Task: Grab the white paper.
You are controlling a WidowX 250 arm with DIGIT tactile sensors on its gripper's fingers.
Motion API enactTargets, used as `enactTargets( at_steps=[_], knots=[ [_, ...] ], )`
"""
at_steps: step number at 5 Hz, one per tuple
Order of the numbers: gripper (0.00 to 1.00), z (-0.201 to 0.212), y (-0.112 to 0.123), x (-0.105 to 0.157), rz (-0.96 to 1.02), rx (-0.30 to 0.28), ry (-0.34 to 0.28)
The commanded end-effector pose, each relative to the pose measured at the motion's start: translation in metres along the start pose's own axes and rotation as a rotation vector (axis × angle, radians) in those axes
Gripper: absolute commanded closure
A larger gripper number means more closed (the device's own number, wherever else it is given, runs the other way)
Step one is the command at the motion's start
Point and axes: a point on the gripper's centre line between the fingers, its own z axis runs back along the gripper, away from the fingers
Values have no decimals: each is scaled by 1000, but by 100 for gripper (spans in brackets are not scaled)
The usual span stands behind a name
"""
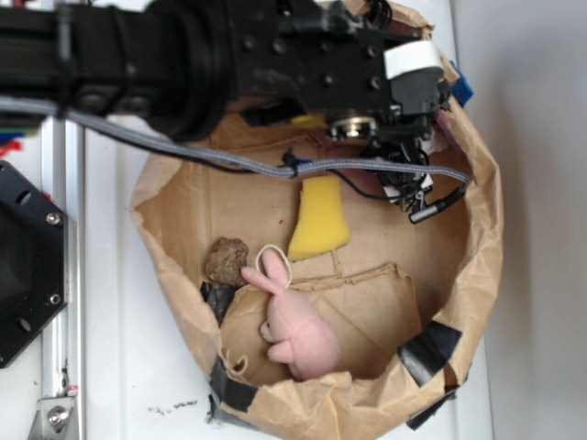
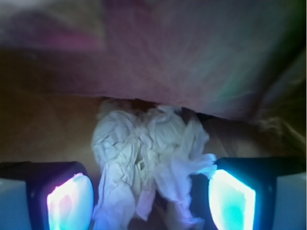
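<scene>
The white paper is a crumpled, lumpy wad lying on the brown floor of the bag, close against the bag wall behind it in the wrist view. My gripper is open, and the wad sits between its two glowing pads, with its right edge touching the right pad. A gap remains on the left side. In the exterior view my gripper reaches down into the upper right of the paper bag, and the arm hides part of the white paper there.
The brown paper bag has tall crumpled walls all round, patched with black tape. Inside lie a yellow sponge wedge, a pink plush bunny and a brown lump. A metal rail runs on the left.
</scene>
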Motion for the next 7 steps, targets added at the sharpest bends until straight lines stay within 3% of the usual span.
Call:
enactTargets(
  at_steps=[1, 2, 3, 6, 7],
  knots=[
    [100, 5, 8, 18, 58, -2, -60],
    [100, 4, 8, 17, 43, 3, -54],
    [100, 8, 12, 14, 19, -53, -20],
    [100, 55, 6, -5, -178, -260, 80],
    [100, 82, -7, -11, -276, -348, 133]
  ],
)
